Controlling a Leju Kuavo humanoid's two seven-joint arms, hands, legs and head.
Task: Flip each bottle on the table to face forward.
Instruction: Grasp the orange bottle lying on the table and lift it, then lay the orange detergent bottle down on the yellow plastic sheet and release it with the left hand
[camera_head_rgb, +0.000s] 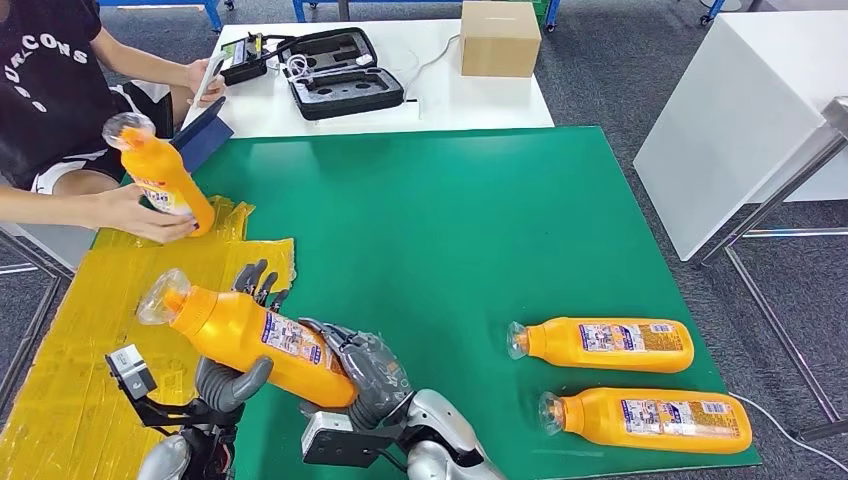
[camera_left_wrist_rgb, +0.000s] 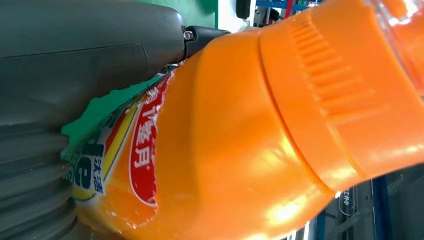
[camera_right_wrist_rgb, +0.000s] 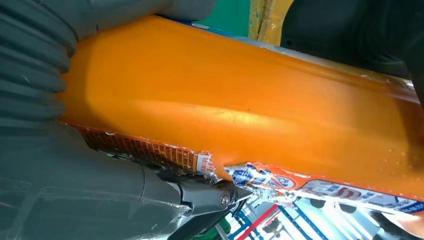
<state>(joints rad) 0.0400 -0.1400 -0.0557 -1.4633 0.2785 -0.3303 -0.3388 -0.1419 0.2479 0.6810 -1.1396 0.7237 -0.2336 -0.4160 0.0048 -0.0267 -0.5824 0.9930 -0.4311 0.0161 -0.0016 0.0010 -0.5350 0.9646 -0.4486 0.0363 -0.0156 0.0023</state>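
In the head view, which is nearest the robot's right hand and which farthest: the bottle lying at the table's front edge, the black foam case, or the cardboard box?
From the right hand:
1. Front-edge bottle, lying to its right.
2. Black foam case, on the white table beyond.
3. Cardboard box, at the back right.

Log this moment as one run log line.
held bottle: gripped by right hand, left hand open around it, lifted | two bottles lying on green mat | person holds another

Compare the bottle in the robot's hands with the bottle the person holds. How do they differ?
The robot's bottle is tilted, nearly lying, above the green mat, gripped by the right hand, with the left hand open around it. The person's bottle leans more upright over the yellow sheet. Both are orange with clear caps.
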